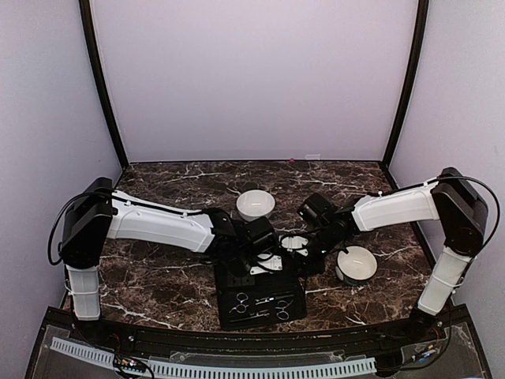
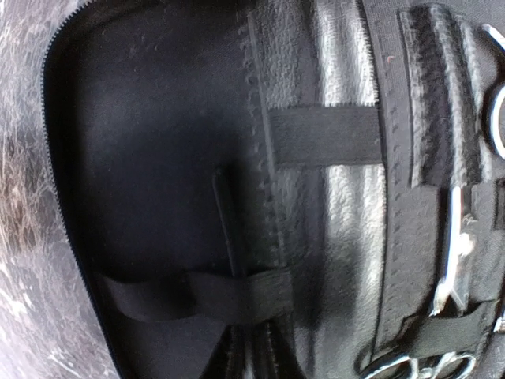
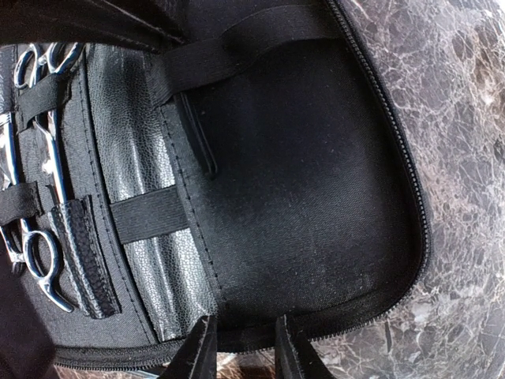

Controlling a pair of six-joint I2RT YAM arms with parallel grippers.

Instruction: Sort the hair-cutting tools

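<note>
The flat black case (image 1: pixel 293 278) lies open between my arms, and silver scissors (image 1: pixel 241 302) are strapped in its near half. In the left wrist view a slim black stick (image 2: pixel 224 221) runs under an elastic strap (image 2: pixel 173 294) in the empty half (image 2: pixel 142 134). Its lower end passes between the fingers of my left gripper (image 2: pixel 254 341), which is shut on it. More scissors (image 2: pixel 455 253) sit to the right. My right gripper (image 3: pixel 245 330) stands slightly open at the case's zipper rim (image 3: pixel 371 312), with nothing pinched. The stick (image 3: pixel 197 134) and scissors (image 3: pixel 49 158) also show there.
One white bowl (image 1: pixel 256 204) stands behind the case, another (image 1: pixel 357 264) to its right by the right arm. The table is dark marble (image 1: pixel 158 276), with lilac walls on three sides. Both arms crowd over the case's far half.
</note>
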